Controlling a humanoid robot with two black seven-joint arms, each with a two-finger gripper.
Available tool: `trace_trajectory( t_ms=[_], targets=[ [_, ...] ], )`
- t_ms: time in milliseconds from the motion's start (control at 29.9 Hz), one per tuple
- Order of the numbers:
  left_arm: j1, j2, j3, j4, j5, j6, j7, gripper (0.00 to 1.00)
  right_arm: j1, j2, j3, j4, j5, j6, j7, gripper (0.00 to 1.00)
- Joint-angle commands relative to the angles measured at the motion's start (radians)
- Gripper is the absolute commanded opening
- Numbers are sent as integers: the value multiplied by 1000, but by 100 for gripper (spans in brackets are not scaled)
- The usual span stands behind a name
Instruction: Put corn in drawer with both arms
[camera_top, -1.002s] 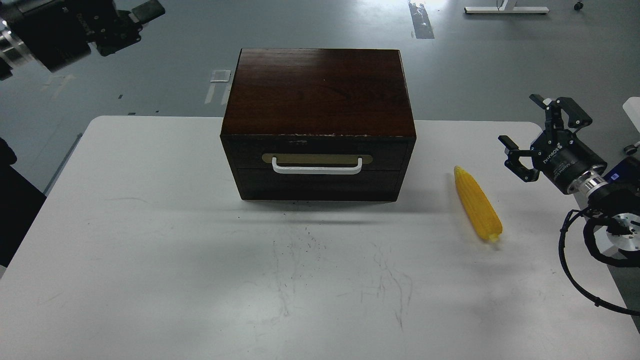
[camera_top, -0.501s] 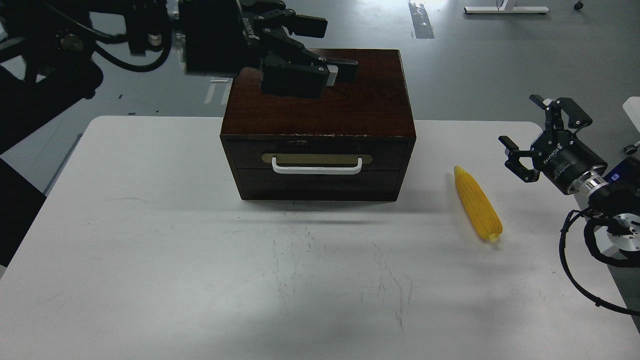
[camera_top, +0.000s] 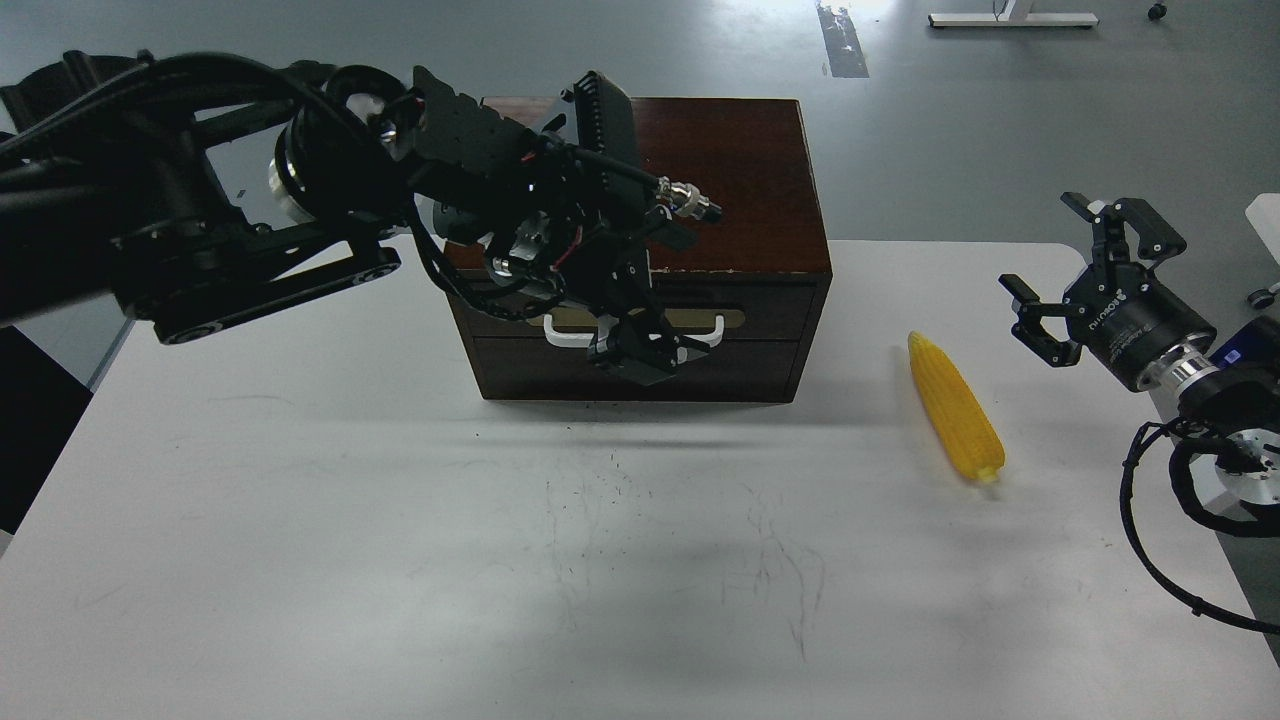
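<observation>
The yellow corn (camera_top: 955, 410) lies on the white table to the right of the dark wooden cabinet (camera_top: 745, 175), tip pointing away from me. The drawer (camera_top: 770, 312) is shut; its white handle (camera_top: 712, 334) shows at both ends. My left gripper (camera_top: 640, 352) hangs down in front of the drawer and covers the middle of the handle; its fingers are too dark to tell apart. My right gripper (camera_top: 1075, 265) is open and empty, above the table to the right of the corn.
The white table (camera_top: 400, 560) is scuffed in the middle. My left arm (camera_top: 230, 230) crosses above the table's left back part and the cabinet's left top. Cables and a silver mount (camera_top: 1240, 470) sit at the right edge.
My left arm has swung in from the upper left, over the cabinet top, and dropped its gripper in front of the drawer handle. The right gripper and corn have not moved.
</observation>
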Motion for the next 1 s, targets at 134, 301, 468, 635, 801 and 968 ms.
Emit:
trace_trajectory(
  t_ms=[134, 301, 468, 635, 801, 968],
  targets=[
    [0, -79, 66, 42, 45, 0, 0, 99, -2, 0, 2, 0, 0, 0, 0, 100],
    [6, -107, 101, 86, 45, 0, 0, 99, -2, 0, 6, 0, 0, 0, 0, 100],
    [9, -116, 135, 119, 45, 0, 0, 99, -2, -6, 6, 0, 0, 0, 0, 100],
    [10, -118, 174, 140, 45, 0, 0, 99, -2, -8, 6, 2, 0, 0, 0, 100],
    [20, -119, 186, 157, 45, 0, 0, 99, -2, -8, 6, 0, 0, 0, 0, 100],
    [24, -118, 186, 160, 45, 0, 0, 99, -2, -9, 6, 2, 0, 0, 0, 100]
  ],
)
